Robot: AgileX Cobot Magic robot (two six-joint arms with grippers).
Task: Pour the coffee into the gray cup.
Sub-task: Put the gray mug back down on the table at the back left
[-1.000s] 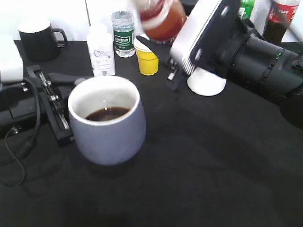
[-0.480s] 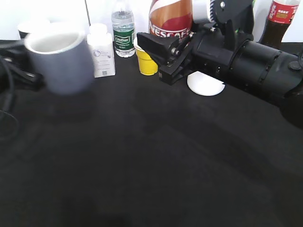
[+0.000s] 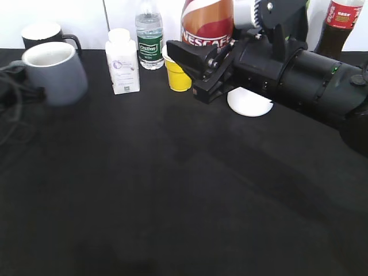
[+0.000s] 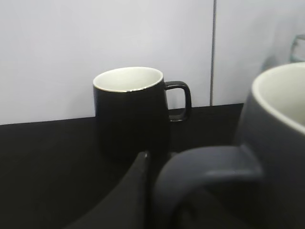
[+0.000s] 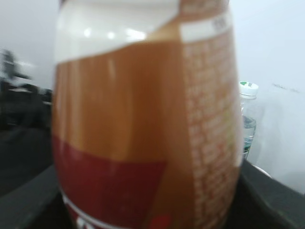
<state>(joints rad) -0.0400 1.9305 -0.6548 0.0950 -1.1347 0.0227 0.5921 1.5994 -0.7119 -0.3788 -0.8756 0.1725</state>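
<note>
Coffee bottle upright in the right claw, gray cup still being carried at far left — spills are the risk now.

The coffee bottle (image 3: 207,23) stands upright at the back, pinched by the right claw (image 3: 198,66); its curvy plastic and glossy label look slick, so a loose grip could let it slide or tip toward the yellow cup (image 3: 178,75). The gray cup (image 3: 56,72) is moving over the black surface (image 3: 184,190) just in front of the black mug (image 3: 43,34), its smooth glazed loop handle gripped by the left claw (image 4: 128,191). A careless pull-away could jolt the rounded cup and slosh it.
</note>
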